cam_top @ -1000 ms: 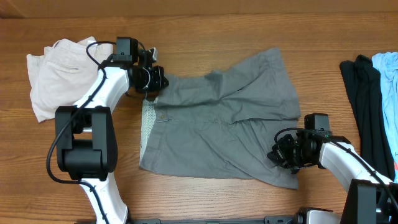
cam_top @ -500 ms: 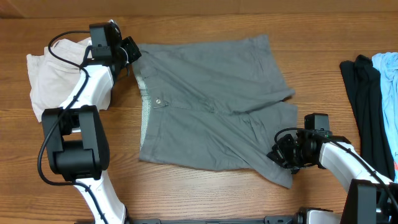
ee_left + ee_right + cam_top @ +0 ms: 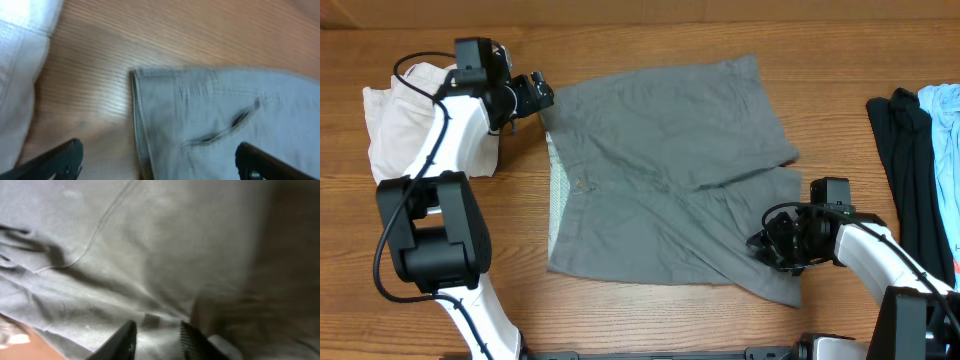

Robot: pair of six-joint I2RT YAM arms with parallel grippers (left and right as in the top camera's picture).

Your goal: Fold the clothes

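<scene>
Now the left hand (image 3: 540, 95) is sitting off the far-left corner of the grey shorts (image 3: 660, 170), fingers apart and gripping nothing. The left wrist view is showing both fingertips (image 3: 67, 157) spread wide, with the waistband corner (image 3: 137, 80) and slit pocket (image 3: 235, 122) lying free below them. A second ago this hand was clamped on that corner, doubled over toward the counter's middle. Half a second ago it was dragging the corner out toward the far-left. So it has just let go, and the upper leg, bunched before, is now lying spread flat.

The right hand (image 3: 767, 245) is staying put on the lower leg hem toward the near-right of the counter (image 3: 650, 320). Its fingers (image 3: 125, 340) are partly open with grey cloth between them, so it is likely letting go of the hem after anchoring the shorts during the pull.

The shorts are lying open in the counter's middle, with the pale lining (image 3: 556, 210) showing along the waistband on the left. The cream shorts (image 3: 395, 120) are sitting at the far-left corner, just behind the left arm. The black garment (image 3: 895, 160) and light-blue garment (image 3: 945, 130) are lying along the right edge, well apart from the work.

Judgement: flattening is looking done, no fold made yet, and a regrasp for the first fold is probably coming.
</scene>
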